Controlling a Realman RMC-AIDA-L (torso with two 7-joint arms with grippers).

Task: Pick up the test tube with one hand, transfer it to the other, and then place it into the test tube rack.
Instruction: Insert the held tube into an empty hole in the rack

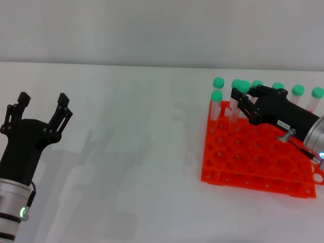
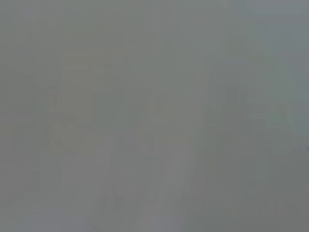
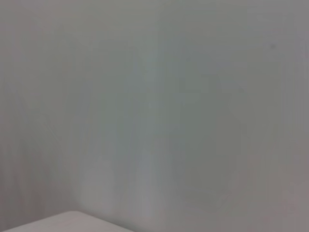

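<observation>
The right tool (image 1: pixel 242 96) hangs over the test tube rack (image 1: pixel 238 157), fingers clamped on a test tube (image 1: pixel 238 104) being lowered into the second row from the back. The left tool (image 1: pixel 40 105) hovers well apart above the desk (image 1: pixel 131 152), its fingers spread.

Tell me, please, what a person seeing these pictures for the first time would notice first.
The bright orange-red plastic rack with round holes on the white table's right, with green-capped clear tubes standing along its far side. The black right gripper reaches among those tubes, while the black left gripper waits open at the near left.
</observation>
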